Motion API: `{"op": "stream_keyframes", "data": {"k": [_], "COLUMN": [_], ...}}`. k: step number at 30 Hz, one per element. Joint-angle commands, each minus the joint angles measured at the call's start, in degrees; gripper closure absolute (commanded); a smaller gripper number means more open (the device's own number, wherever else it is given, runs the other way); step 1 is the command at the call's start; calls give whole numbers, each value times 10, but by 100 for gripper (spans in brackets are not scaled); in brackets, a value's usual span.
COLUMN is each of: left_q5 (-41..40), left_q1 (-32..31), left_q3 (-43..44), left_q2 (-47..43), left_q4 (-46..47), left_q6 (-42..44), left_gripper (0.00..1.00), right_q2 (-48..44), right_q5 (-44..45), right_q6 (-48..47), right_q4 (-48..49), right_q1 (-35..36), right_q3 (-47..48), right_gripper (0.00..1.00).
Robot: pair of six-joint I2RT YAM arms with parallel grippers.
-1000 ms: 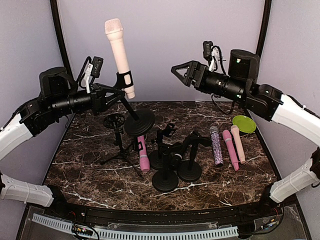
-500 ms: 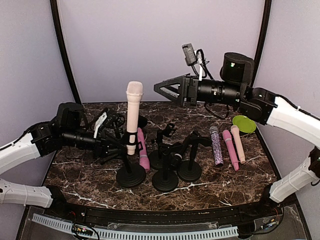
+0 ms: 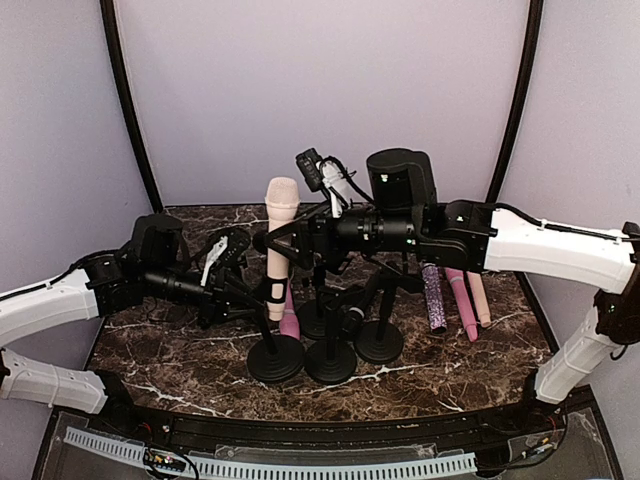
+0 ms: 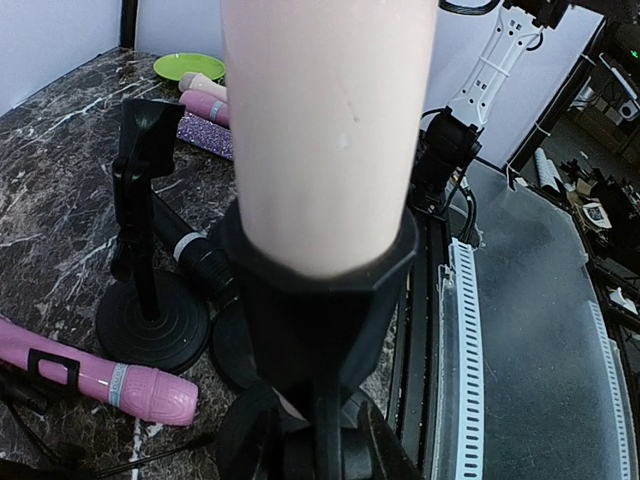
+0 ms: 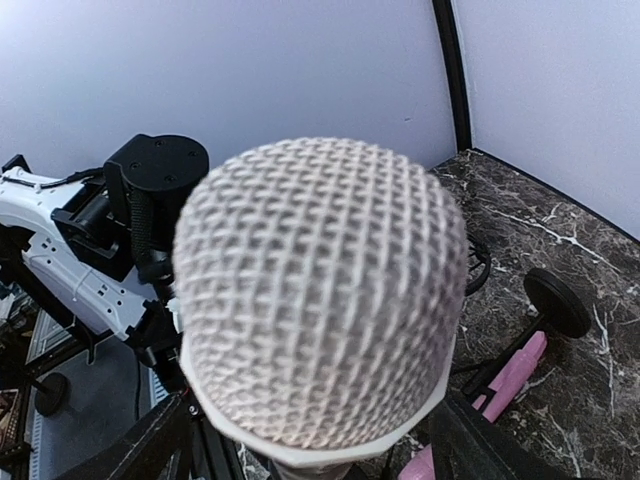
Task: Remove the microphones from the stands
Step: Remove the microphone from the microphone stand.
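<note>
Microphone (image 3: 282, 200), pale cream with a mesh head, is seated upright in the black clip of its stand (image 3: 275, 360). The stand's round base is held a little above the dark marbled surface (image 3: 180, 345) near the front edge, just left of other black stands (image 3: 331, 362), one of which holds a black microphone.

The left pincer (image 4: 320, 445) is clamped on the stand's thin stem, below the clip. In the left wrist view the microphone's body and the clip fill the middle, directly above the fingers.

The right pincer (image 3: 265, 240) is brought in from the right at the height of the microphone's upper body, just under the head. Its jaws are held apart, one on each side of the microphone. In the right wrist view the mesh head fills the centre and a dark finger shows at each lower corner. Whether the fingers touch the body cannot be told.

A pink microphone (image 3: 289, 322) is laid flat on the surface behind the stand. A glittery purple microphone (image 3: 433, 297) is laid at the right beside two pinkish ones. A green plate (image 4: 190, 66) is seen near them in the left wrist view.
</note>
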Motion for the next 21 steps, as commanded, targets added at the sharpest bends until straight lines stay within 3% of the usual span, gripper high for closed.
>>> {"op": "stream_keyframes", "data": {"k": [1,8,12,21], "left_q5": [50,39,29,10], "left_q1": [-1,-2,-3,-7], "left_q3": [-2,-9,-8,7], "left_q2": [-1,12,15,62], "left_q4": [74,52,44,12], "left_q6": [24,46,53,75], "left_gripper": [100,100,100,100], "right_q2": [19,25,30,13], "right_q5": [72,90,87,62], "right_q6": [8,28,35,25], "right_q4": [39,79,97,103], "right_q1": [11,16,16,10], "right_q3": [36,27,21,1], "right_gripper": [21,26,51,93]}}
